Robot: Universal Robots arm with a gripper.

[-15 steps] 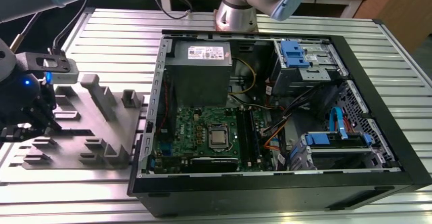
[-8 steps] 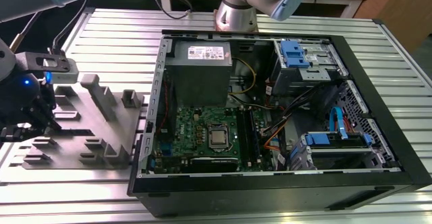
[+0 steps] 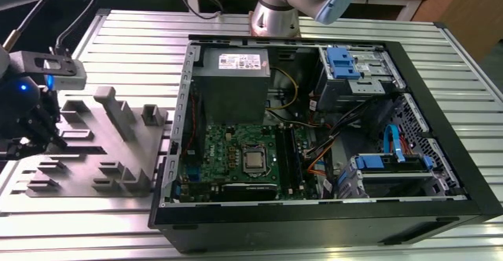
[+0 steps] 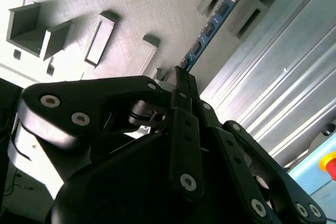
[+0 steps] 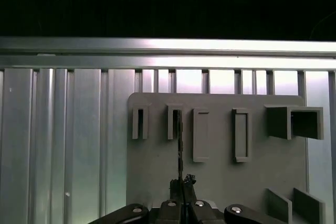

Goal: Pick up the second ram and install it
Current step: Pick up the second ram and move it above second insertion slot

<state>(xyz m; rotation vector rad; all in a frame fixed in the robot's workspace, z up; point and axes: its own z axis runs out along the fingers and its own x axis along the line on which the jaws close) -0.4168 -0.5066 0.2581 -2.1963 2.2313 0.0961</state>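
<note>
The second ram (image 4: 209,31) is a thin blue stick with dark chips, seen edge-on in the first wrist view (image 5: 179,145). Its far end reaches a slot block of the grey fixture (image 5: 220,177), and I cannot tell whether it still rests in that slot. My gripper (image 4: 181,74) is shut on the stick's near end, with the black fingers (image 5: 182,190) pressed together around it. In the exterior view the gripper (image 3: 27,132) hangs over the fixture plate (image 3: 86,155) at the exterior view's left.
An open computer case (image 3: 440,155) lies to the exterior view's right of the fixture, showing the green motherboard (image 3: 228,149), its memory slots (image 3: 291,161) and cables. Tall grey fixture blocks (image 3: 118,116) stand between gripper and case. All rests on a ribbed metal table (image 3: 141,31).
</note>
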